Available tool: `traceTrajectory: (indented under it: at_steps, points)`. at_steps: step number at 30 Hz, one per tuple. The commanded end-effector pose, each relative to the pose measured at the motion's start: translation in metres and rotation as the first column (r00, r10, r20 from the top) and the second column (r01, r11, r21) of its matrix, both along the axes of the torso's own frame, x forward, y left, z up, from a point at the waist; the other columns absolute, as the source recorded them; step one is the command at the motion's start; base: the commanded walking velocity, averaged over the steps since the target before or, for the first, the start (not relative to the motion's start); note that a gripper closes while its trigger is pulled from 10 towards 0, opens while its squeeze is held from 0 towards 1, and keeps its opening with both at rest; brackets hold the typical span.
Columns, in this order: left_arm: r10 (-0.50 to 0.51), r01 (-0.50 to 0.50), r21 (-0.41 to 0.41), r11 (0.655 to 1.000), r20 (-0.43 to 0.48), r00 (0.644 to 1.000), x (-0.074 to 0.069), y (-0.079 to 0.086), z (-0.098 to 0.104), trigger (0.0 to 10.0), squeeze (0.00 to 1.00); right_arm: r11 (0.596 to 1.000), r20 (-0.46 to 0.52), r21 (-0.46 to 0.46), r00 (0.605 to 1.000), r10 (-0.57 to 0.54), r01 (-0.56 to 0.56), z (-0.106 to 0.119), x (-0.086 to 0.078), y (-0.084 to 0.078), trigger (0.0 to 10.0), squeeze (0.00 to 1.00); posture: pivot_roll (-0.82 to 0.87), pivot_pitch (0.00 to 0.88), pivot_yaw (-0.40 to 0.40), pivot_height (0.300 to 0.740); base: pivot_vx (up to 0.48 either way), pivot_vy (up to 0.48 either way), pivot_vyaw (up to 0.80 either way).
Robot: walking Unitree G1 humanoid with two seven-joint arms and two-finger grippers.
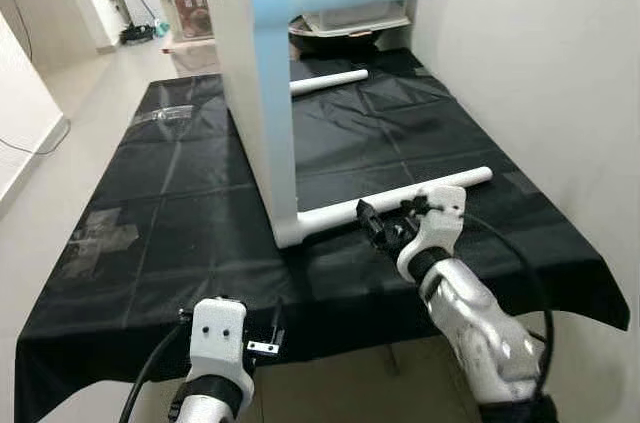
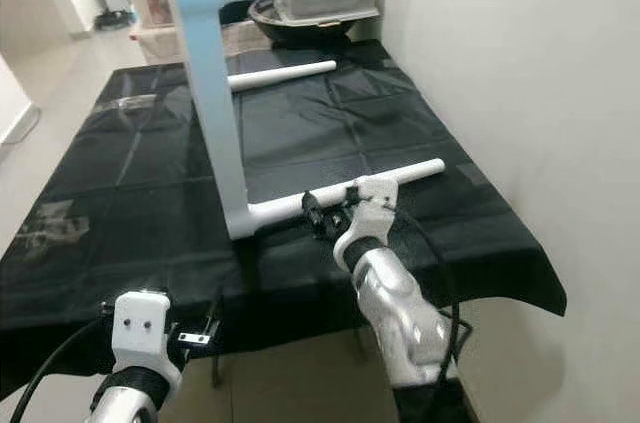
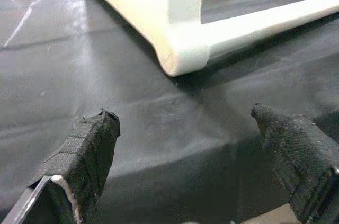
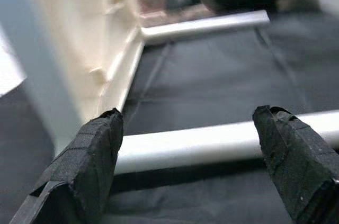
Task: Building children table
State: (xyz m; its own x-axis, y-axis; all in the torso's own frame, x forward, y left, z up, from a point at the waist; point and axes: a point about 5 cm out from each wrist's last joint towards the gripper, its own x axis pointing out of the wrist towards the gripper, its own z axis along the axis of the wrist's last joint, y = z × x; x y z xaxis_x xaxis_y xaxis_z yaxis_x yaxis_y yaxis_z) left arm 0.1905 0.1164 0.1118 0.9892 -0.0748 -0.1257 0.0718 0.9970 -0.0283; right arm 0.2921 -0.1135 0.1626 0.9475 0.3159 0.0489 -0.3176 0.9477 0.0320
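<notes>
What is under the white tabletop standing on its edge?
The white tabletop rests on a black sheet that covers the work surface. Two attached legs also lie on the sheet. What the sheet covers cannot be seen.

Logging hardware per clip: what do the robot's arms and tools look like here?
Both arms are glossy silver with white wrist housings and black cables. The right tool and left tool each have two long black fingers wrapped in coarse, fabric-like padding.
</notes>
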Motion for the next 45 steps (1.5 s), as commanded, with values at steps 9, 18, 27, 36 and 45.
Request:
traceTrajectory:
  at_steps: [9,18,27,36,45]
  points:
    - [-0.015,0.013,0.053,0.999,0.045,0.999,-0.002,-0.004,0.004,10.0,0.0,0.989,0.055,-0.121,0.995,0.088,-0.081,-0.018,-0.02,0.017,10.0,0.0,0.0,0.011,0.049,0.74,0.0,0.0,0.0]
    - [0.0,-0.002,0.047,0.999,0.038,0.999,0.003,0.0,-0.001,10.0,0.0,0.985,0.05,-0.146,0.994,0.095,-0.087,-0.031,-0.022,0.021,10.0,0.0,0.01,0.002,0.043,0.74,0.0,0.0,0.0]
    - [0.003,-0.005,0.049,0.999,0.038,0.999,0.004,-0.001,-0.002,10.0,0.0,0.982,0.056,-0.151,0.99,0.127,-0.117,-0.034,-0.023,0.024,10.0,0.0,0.01,0.0,0.037,0.74,0.0,0.0,0.0]
    - [0.003,-0.005,0.05,0.999,0.04,0.999,0.006,-0.001,-0.002,10.0,0.0,0.98,0.064,-0.167,0.99,0.125,-0.113,-0.035,-0.022,0.024,10.0,0.0,0.03,0.0,0.035,0.74,0.0,0.0,0.8]
    - [-0.002,-0.001,0.058,0.998,0.041,0.999,0.006,-0.002,-0.003,10.0,0.0,0.978,0.061,-0.173,0.99,0.125,-0.113,-0.037,-0.021,0.024,10.0,0.0,0.03,0.0,0.02,0.74,0.0,0.0,0.75]
